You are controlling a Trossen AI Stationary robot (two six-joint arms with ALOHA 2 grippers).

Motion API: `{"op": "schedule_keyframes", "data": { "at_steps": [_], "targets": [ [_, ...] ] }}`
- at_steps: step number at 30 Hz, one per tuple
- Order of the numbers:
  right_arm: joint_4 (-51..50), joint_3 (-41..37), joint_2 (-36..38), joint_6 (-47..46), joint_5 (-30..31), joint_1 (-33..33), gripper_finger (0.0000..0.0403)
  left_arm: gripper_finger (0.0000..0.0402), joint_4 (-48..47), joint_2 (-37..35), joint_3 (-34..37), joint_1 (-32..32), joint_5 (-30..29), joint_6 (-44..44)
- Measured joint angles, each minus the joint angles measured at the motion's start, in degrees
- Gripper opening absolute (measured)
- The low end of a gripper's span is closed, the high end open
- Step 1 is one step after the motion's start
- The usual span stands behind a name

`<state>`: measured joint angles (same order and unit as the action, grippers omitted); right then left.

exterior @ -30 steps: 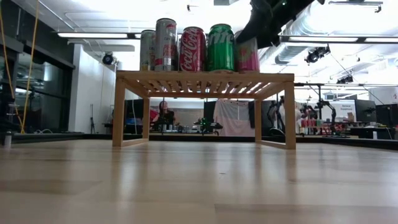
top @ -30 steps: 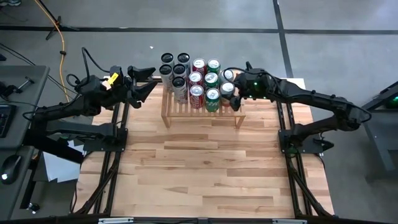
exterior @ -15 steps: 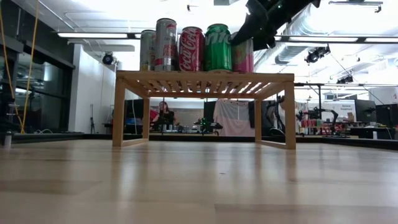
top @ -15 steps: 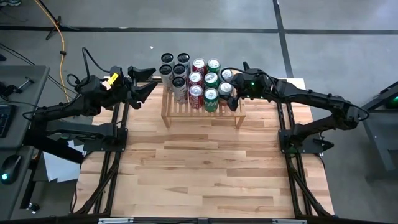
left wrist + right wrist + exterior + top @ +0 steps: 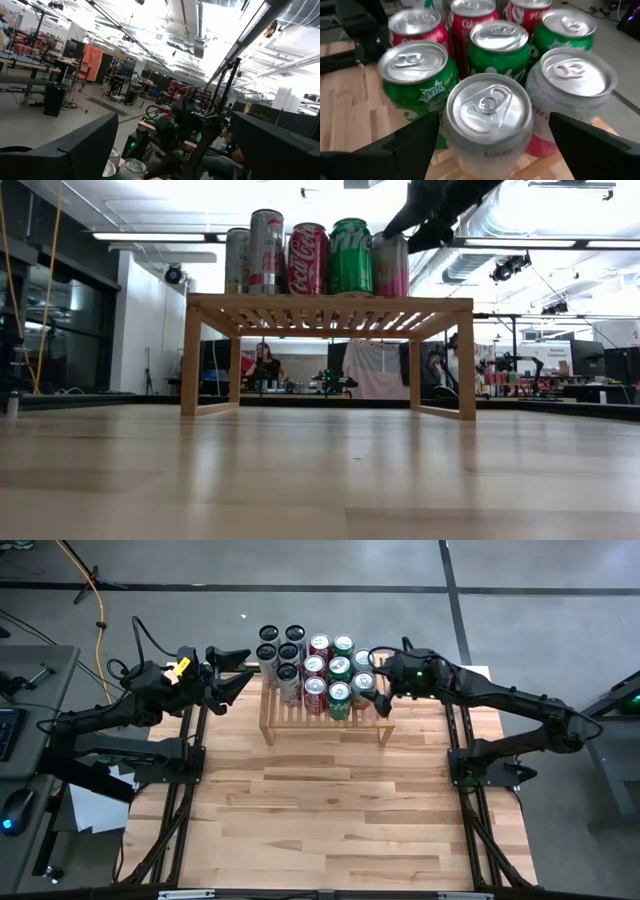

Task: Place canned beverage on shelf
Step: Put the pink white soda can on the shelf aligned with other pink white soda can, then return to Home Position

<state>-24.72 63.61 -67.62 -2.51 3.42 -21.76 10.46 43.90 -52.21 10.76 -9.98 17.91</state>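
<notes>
The light-wood shelf (image 5: 300,722) stands at the table's far edge with several cans on its slatted top. A silver and pink can (image 5: 362,684) stands upright at the shelf's right end; it also shows in the low view (image 5: 391,265) and the right wrist view (image 5: 487,115). My right gripper (image 5: 381,692) is open just right of this can. Its fingers (image 5: 415,142) stand on either side of the can with a gap, touching nothing. My left gripper (image 5: 238,673) is open and empty, off the shelf's left end.
Green and red cans (image 5: 497,47) crowd the shelf close behind and beside the silver can. Dark and silver cans (image 5: 280,645) fill the shelf's left part. The bare wooden table (image 5: 330,810) lies in front of the shelf.
My right gripper first carried the silver and pink can a little toward the table's left, against the other cans. It has then drawn back up and toward the table's right edge. The can stays standing upright on the shelf, still partly hidden by the gripper in the low view.
</notes>
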Motion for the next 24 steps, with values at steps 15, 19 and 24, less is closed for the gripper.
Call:
{"op": "schedule_keyframes", "data": {
  "at_steps": [15,19,24],
  "targets": [
    [3.98,0.0,12.84,-10.74,-5.3,1.83,0.0364,0.0354,-0.86,0.24,0.0,-0.07,5.99,-5.75],
    [7.78,0.0,14.5,-11.67,-7.66,3.07,0.0363,0.0285,-4.12,0.24,0.0,-1.69,6.57,-6.7],
    [8.62,0.0,14.87,-12.05,-7.97,4.62,0.0326,0.0133,-7.94,0.25,0.0,-5.17,6.48,-8.62]
  ]
}}
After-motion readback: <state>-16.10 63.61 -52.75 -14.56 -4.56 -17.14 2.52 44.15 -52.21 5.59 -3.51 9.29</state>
